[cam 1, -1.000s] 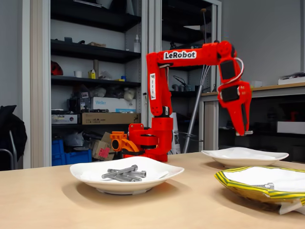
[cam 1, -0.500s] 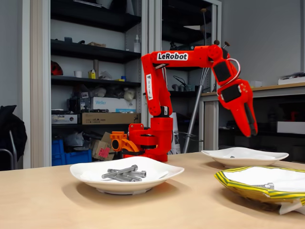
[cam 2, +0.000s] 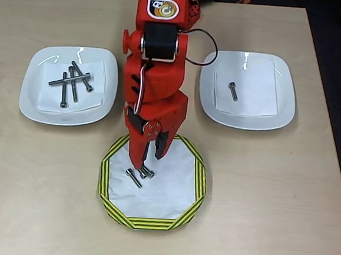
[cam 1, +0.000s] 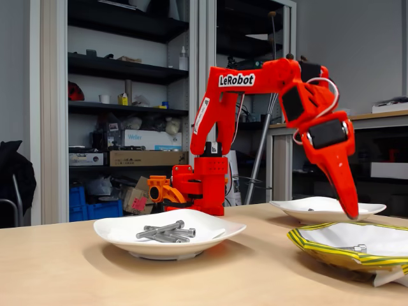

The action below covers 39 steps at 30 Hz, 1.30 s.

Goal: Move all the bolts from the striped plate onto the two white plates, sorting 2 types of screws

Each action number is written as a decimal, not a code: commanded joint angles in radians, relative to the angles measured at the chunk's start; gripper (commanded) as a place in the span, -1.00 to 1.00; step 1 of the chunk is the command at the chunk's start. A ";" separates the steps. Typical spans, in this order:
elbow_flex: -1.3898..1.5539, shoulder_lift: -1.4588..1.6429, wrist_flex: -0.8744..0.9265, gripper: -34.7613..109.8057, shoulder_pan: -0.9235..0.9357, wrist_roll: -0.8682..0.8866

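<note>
My arm reaches forward and bends down; my gripper (cam 2: 150,158) hangs open over the striped plate (cam 2: 197,183), above three bolts (cam 2: 140,175). In the fixed view, the plate's rim hides most of them.

overhead: striped plate (cam 2: 197,183) in front, between two white plates (cam 2: 31,102); bolts (cam 2: 73,83) lie in all three.

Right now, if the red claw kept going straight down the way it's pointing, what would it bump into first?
Probably the bolts lying in the striped plate. The claw points down with its tips just above them in the overhead view. How high it hangs is hard to judge, but nothing else seems to lie between.
</note>
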 commanded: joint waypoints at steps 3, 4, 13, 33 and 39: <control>-0.103 -0.063 0.026 -0.30 -0.018 0.029; -0.104 -0.075 0.023 -0.30 -0.023 0.038; -0.089 -0.127 -0.012 -0.34 -0.005 0.066; -0.156 -0.163 0.112 -0.52 0.084 0.000; -0.291 -0.156 0.285 -0.52 0.066 -0.011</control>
